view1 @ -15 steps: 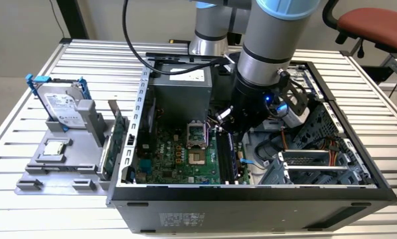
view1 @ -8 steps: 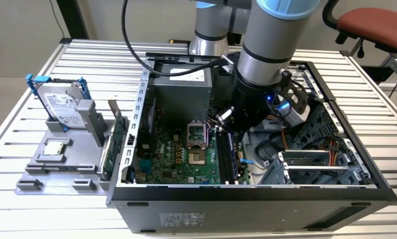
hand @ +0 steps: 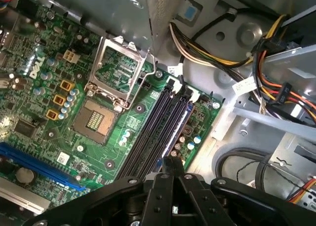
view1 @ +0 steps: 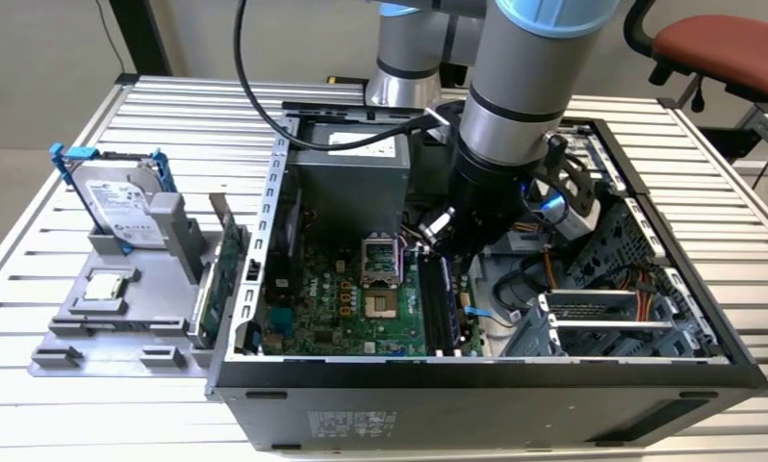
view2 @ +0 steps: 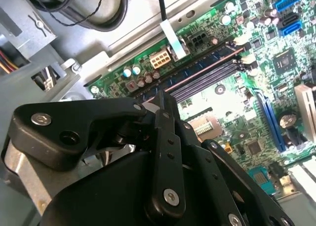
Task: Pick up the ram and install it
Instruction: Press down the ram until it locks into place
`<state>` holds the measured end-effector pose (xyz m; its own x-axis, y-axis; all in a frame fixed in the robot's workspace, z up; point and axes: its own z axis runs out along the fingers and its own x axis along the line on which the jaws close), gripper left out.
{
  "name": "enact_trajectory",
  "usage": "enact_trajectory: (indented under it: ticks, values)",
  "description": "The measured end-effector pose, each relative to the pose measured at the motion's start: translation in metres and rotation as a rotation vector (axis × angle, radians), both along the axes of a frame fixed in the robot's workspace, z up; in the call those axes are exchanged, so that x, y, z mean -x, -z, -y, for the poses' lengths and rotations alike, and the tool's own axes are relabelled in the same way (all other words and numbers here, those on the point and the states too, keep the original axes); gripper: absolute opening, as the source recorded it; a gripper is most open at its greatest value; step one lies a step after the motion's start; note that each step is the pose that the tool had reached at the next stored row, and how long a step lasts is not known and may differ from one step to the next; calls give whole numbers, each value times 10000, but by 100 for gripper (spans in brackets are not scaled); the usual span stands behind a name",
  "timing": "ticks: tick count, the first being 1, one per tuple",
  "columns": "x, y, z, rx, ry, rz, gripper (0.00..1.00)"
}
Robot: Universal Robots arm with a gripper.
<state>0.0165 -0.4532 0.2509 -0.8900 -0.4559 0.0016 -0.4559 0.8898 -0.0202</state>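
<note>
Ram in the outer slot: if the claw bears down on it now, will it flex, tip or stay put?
Probably stiff lengthwise, yet thin: the ram looks like a flat board standing on edge beside the black memory slots, so a sideways push may tilt or crack it. Likely light. The claw is over part of its length, so pressure may seat it unevenly.

Bright even light, glare on motherboard [view2: 222,105], pincer [view2: 165,107] close-up blurred

1 computer case [view1: 487,380], 1 motherboard [view1: 345,308], 1 hard drive [view1: 115,207], 1 robot arm [view1: 519,115], 1 chair [view1: 725,43].
</note>
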Motion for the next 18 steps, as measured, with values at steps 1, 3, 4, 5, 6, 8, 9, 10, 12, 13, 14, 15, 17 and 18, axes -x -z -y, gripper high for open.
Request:
enact_trajectory:
  ticks: [1,3,4,5,6,8,9,10,12,13,14,15,17,18]
  values:
    - [1,0,0,1,-97,0,0]
    - [1,0,0,1,-292,0,0]
    - [1,0,0,0,-397,0,0]
    - [1,0,0,1,-495,0,0]
    - [2,0,0,1,-574,0,0]
    - [2,0,0,2,-712,0,0]
    - [2,0,0,2,-765,0,0]
    - [2,0,0,1,-819,0,0]
    - [2,0,0,2,-943,0,0]
    - [3,0,0,2,-1034,0,0]
    - [3,0,0,2,-1143,0,0]
    - [3,-1,-1,4,-1263,0,0]
    - [3,-1,-1,4,-1518,0,0]
    - [3,0,-1,3,-1659,0,0]
